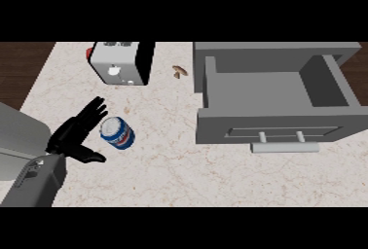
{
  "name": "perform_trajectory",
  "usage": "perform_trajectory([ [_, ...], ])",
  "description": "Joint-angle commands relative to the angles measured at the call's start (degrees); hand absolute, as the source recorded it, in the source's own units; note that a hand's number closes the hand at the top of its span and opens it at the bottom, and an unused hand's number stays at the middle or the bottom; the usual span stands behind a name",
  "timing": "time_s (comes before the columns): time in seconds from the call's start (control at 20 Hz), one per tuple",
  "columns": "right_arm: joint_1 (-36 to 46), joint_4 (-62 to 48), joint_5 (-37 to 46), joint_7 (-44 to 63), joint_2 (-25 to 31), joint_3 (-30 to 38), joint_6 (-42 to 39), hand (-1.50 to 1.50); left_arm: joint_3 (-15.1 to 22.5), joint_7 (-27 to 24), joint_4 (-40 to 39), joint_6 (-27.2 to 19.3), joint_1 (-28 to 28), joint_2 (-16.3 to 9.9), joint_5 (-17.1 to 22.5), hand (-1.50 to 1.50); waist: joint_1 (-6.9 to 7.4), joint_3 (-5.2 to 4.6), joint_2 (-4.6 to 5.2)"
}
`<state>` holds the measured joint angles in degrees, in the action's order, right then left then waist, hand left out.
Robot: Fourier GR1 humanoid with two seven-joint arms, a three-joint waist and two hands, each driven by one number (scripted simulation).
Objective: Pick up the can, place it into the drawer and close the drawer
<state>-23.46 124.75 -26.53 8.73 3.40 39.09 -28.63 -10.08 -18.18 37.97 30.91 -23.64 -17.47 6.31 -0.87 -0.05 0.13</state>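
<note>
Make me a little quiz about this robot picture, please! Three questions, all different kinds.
1. True or false: the can is already inside the drawer.
2. Which hand is next to the can? A) the left hand B) the right hand C) both hands
3. Fill in the missing word: the drawer is pulled ____, so you can see its bare floor.

Key
1. False. The can stands on the counter, left of the drawer.
2. A. The left hand is open just beside the can; no right hand shows.
3. Open.
</note>
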Motion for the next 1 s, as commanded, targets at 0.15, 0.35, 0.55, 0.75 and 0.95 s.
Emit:
perform_trajectory([
  [0.15, -1.25, 1.28, -3.74, 2.4, 0.46, 2.53, -1.6, -1.5, 0.92, -10.36, -13.99, -1.36, -3.25, 2.13, -5.1, -1.5, -0.41, -0.04, 0.16],
  [0.35, 1.64, 0.4, -0.64, 1.7, -0.92, 0.64, -1.13, -1.5, -0.1, -15.51, -21.97, 1.5, -5.97, -0.23, -6.21, -1.5, -0.63, -0.08, 0.35],
  [0.55, 0.44, 1.58, -3.87, 3.8, 0.65, 2.99, -1.25, -1.5, -0.43, -13.2, -22.28, 0.34, -8.2, 2.04, -5.61, -1.5, -0.2, -0.03, 0.09],
  [0.75, 0.77, 4.36, -0.77, 4.39, -3.02, 0.3, -0.3, -1.5, -1.49, -14.73, -25.57, 1.09, -8.9, 2.06, -5.25, -1.5, -0.31, -0.06, 0.2],
  [0.95, 0.39, 0.55, -5.02, 3.99, 1.04, 4.53, -2.45, -1.5, -1.95, -14.3, -26.42, -0.76, -10.36, 4.73, -4.88, 1.5, -0.41, -0.04, 0.17],
])
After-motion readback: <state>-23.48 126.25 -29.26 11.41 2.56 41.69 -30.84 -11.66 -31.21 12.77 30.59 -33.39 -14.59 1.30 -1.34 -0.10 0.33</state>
